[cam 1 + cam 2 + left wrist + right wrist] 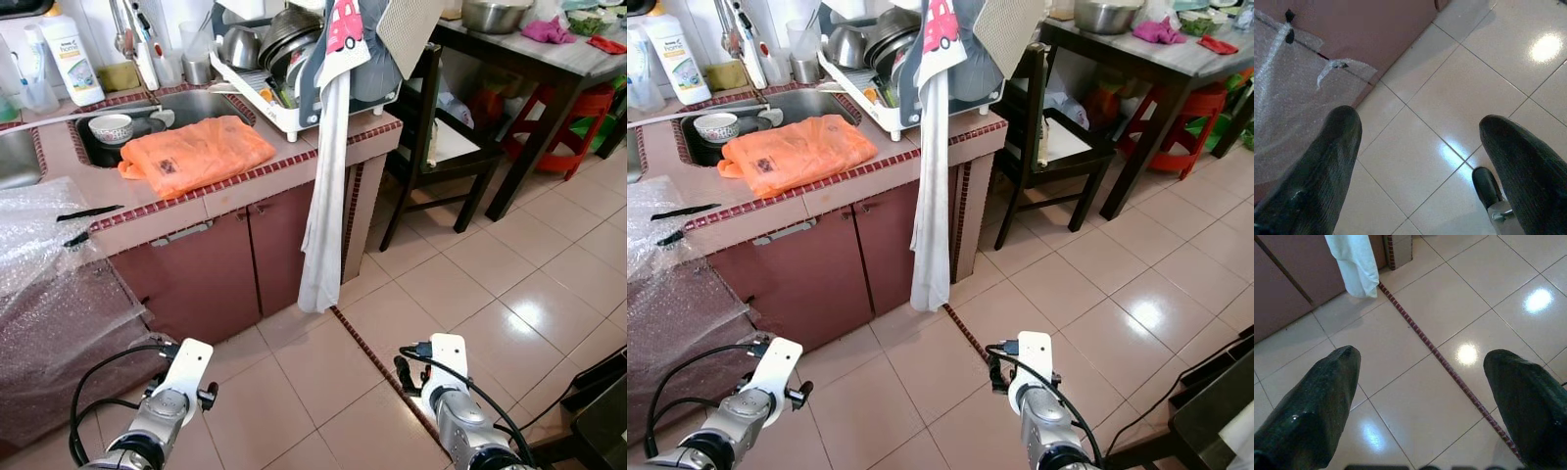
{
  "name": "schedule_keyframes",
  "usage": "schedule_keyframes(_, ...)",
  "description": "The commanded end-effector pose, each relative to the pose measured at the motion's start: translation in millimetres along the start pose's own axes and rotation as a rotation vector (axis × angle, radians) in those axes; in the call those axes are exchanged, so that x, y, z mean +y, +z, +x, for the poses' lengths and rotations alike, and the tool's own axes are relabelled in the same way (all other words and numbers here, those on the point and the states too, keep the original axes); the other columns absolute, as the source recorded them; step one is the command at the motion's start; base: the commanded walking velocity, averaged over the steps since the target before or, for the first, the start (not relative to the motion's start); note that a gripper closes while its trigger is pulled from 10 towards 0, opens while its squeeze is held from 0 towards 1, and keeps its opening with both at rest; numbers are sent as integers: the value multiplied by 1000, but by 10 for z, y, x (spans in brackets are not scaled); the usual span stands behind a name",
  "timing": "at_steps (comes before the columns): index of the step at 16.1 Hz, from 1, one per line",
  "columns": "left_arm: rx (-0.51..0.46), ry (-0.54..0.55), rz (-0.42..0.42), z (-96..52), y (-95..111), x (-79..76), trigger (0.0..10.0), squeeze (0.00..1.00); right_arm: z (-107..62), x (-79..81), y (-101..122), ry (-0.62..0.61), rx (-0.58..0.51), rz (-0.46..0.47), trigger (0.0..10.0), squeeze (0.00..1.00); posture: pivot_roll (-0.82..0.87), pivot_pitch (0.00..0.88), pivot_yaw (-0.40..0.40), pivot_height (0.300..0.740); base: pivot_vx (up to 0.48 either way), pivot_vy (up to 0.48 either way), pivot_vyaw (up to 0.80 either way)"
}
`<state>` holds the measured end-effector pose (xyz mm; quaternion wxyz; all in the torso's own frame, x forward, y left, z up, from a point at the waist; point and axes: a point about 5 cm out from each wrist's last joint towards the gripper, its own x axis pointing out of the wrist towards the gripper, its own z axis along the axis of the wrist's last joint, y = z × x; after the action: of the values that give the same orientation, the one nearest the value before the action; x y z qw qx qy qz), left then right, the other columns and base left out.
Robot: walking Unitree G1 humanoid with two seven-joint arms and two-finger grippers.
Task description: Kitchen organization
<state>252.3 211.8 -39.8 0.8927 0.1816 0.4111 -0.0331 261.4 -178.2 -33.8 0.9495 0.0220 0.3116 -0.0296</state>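
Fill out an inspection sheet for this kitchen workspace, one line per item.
Surface: tiled counter with sink, above brown cabinets.
Job's things: orange bag on the counter; bowl in the sink; dish rack full of pots.
Clutter: white towel hanging off the counter; bubble wrap at robot's left.
End effectors: left end effector and right end effector open, empty, over the floor.
Cables: black cables on both wrists.
Surroundings: chair, table, red stool.
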Motion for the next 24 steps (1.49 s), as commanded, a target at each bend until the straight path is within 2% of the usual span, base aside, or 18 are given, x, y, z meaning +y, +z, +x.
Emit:
schedule_keyframes(1, 8, -7, 3, -2, -21, 1, 10000, 0, -9, -25, -36, -6, 16, 2, 10000, 0, 49, 13, -21, 740, 405, 0, 0)
schedule_keyframes(15, 18, -8, 19, -5, -53, -2, 10000, 0, -13, -26, -48, -8, 18, 7, 10000, 0, 47, 12, -18, 740, 409, 0, 0)
schedule_keyframes(18, 19, -7, 24, -7, -60, 3, 10000, 0, -14, -28, -52, -9, 21, 5, 10000, 0, 48, 11, -17, 740, 415, 241, 0)
schedule_keyframes(21, 24, 1, 24, -7, -68, 8, 10000, 0, -20, -43, -72, -9, 27, -11, 10000, 0, 49, 10, -18, 740, 385, 246, 0)
schedule_keyframes(23, 29, 26, 11, -9, -80, 28, 10000, 0, -34, -70, -114, -10, 44, -41, 10000, 0, 51, 7, -19, 740, 0, 0, 0)
schedule_keyframes(24, 46, 30, -17, -11, -104, 31, 10000, 0, -46, -91, -152, -13, 58, -59, 10000, 0, 52, 6, -21, 740, 0, 0, 0)
